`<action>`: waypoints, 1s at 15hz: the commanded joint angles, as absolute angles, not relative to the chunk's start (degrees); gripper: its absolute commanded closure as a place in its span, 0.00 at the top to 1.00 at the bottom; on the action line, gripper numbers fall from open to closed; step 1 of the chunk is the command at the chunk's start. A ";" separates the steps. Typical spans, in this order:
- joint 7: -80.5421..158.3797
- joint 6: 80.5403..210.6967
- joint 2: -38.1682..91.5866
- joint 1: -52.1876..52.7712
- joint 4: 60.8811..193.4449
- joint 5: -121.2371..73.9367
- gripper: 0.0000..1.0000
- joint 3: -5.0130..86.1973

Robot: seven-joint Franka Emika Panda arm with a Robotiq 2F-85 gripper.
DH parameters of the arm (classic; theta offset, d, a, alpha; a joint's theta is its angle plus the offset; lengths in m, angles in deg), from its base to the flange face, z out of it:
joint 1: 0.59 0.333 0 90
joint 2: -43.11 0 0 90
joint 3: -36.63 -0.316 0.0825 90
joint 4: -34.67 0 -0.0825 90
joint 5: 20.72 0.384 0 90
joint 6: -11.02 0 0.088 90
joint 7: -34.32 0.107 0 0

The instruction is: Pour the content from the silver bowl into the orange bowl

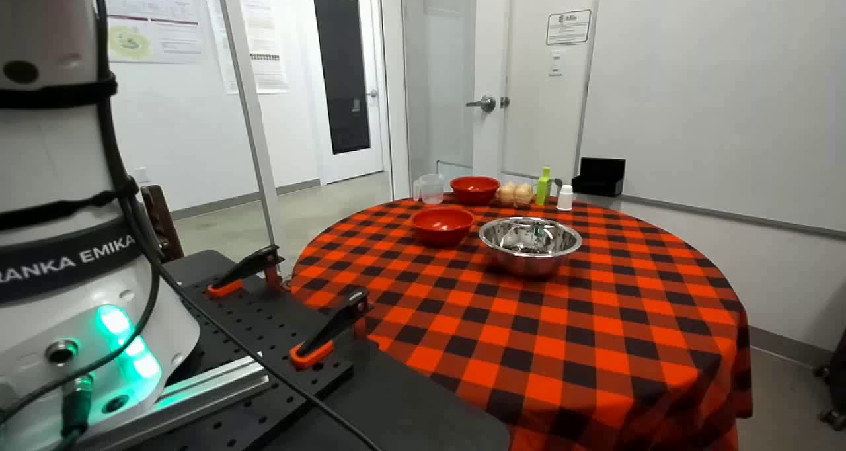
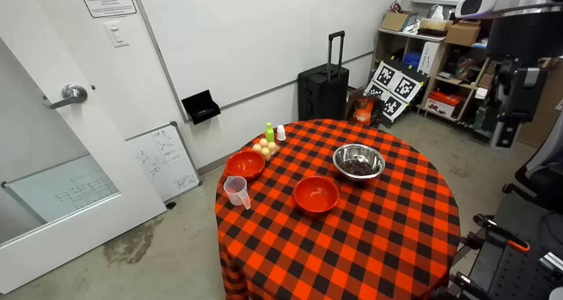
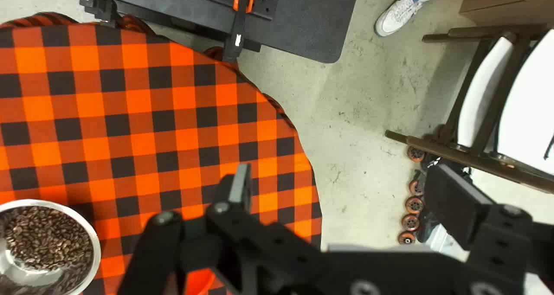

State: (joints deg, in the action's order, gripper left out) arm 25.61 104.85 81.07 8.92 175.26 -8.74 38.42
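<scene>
The silver bowl (image 1: 529, 262) stands upright on the checkered table; it also shows in an exterior view (image 2: 373, 157) and at the wrist view's lower left (image 3: 94, 247). It holds dark brown beans (image 3: 47, 234). A red-orange bowl (image 2: 316, 194) stands beside it, apart, and looks empty; it also shows in an exterior view (image 1: 443, 226). Another red-orange bowl (image 2: 245, 164) stands farther off, also seen in an exterior view (image 1: 474, 190). My gripper (image 3: 346, 195) is wide open and empty, high above the table's edge; in an exterior view the gripper (image 2: 506, 133) hangs at the right.
A clear measuring cup (image 2: 237, 191), eggs in a carton (image 2: 265, 148), a green bottle (image 2: 269, 133) and white cups (image 2: 281, 133) stand along the table's far edge. Clamps (image 1: 330, 328) hold the black mounting plate beside the table. A chair (image 3: 484, 96) stands on the floor.
</scene>
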 commanded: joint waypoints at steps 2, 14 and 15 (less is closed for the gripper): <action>24.99 104.61 81.04 7.61 175.06 -8.22 1.00 37.42; 24.99 104.88 80.07 7.28 174.67 -9.27 1.00 37.11; 24.60 105.90 79.16 7.02 174.22 -10.24 1.00 36.78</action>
State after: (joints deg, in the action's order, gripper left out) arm 25.61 104.88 81.03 8.47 175.22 -8.89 38.06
